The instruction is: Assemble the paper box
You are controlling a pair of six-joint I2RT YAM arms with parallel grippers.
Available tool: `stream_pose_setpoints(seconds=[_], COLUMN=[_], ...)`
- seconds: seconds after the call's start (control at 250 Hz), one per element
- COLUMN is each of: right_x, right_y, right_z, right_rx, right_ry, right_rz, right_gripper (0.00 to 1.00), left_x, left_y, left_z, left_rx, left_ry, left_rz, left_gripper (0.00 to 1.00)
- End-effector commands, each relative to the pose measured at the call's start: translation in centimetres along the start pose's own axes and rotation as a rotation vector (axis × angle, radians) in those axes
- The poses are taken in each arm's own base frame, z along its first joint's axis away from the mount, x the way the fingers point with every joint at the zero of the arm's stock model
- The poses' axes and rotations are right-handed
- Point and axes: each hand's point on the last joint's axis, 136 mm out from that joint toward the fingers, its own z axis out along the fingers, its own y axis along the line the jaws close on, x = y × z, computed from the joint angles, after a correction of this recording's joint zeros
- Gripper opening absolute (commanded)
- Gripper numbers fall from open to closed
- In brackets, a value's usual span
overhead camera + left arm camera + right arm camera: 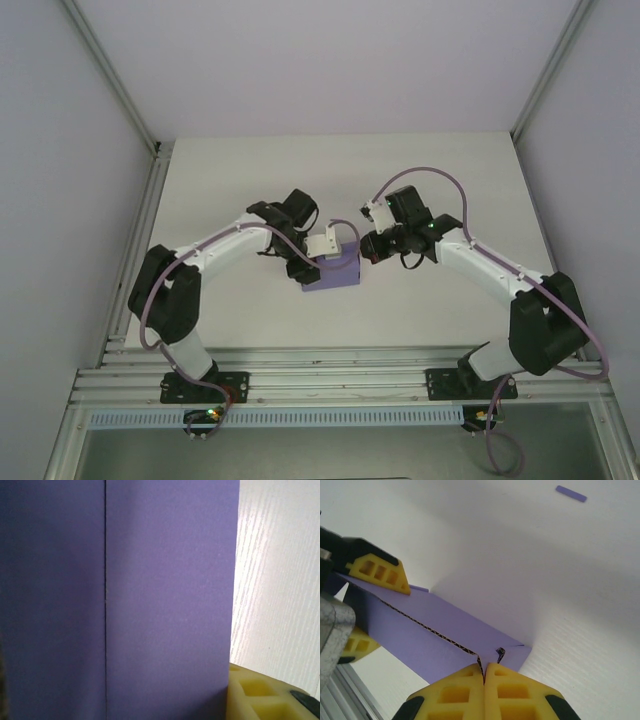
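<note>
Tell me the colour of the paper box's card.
Plain purple, no pattern. The paper box shows it best in the left wrist view.

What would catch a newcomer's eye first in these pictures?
The purple paper box sits in the middle of the table. The right gripper pinches its edge, and the left gripper holds its other side. A small purple strip lies apart on the table.

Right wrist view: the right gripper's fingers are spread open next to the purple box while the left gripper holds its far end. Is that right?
No. The right wrist view shows the right gripper shut, its yellow fingers pinching an edge of the purple box; the left gripper does hold the far end.
</note>
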Motion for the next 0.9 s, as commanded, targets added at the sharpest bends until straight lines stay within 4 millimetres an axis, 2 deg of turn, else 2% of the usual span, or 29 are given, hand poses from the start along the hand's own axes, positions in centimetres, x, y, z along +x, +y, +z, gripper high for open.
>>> stream_pose_setpoints(seconds=[0.0,0.104,0.228,0.248,0.379,0.451,0.535,0.663,0.819,0.899], right_x=[-0.3,-0.2,1.0,0.7,1.8,3.0,4.5,6.0,8.7,9.9], right_y=[2.2,1.4,1.1,1.3,1.5,1.4,0.1,-0.1,-0.9,-0.5], right_z=[-0.1,0.1,1.5,0.9,1.8,2.6,3.2,3.8,3.6,3.3], right_rx=[-0.022,0.038,0.072,0.068,0.048,0.058,0.118,0.136,0.191,0.189], right_ry=[-0.022,-0.064,-0.09,-0.123,-0.172,-0.174,-0.132,-0.106,-0.071,-0.055], right_rz=[0.123,0.252,0.191,0.183,0.165,0.127,0.167,0.172,0.143,0.116], right_gripper=[0.02,0.02,0.02,0.02,0.03,0.03,0.02,0.01,0.0,0.0], left_x=[-1.5,-2.1,-2.5,-2.5,-2.6,-2.4,-2.5,-2.8,-2.5,-2.6], left_y=[0.7,0.8,0.9,1.0,1.1,1.0,1.2,1.3,1.6,1.8], left_z=[0.3,0.5,0.6,0.6,0.7,0.7,0.7,0.6,0.8,0.7], left_rx=[-0.035,-0.031,-0.035,-0.039,-0.044,-0.04,-0.051,-0.051,-0.07,-0.081], left_ry=[-0.01,-0.03,-0.047,-0.047,-0.049,-0.047,-0.048,-0.056,-0.043,-0.046], left_rz=[-0.011,-0.013,-0.022,-0.025,-0.038,-0.039,-0.044,-0.051,-0.063,-0.067], left_gripper=[0.37,0.37,0.37,0.37,0.37,0.37,0.37,0.37,0.36,0.37])
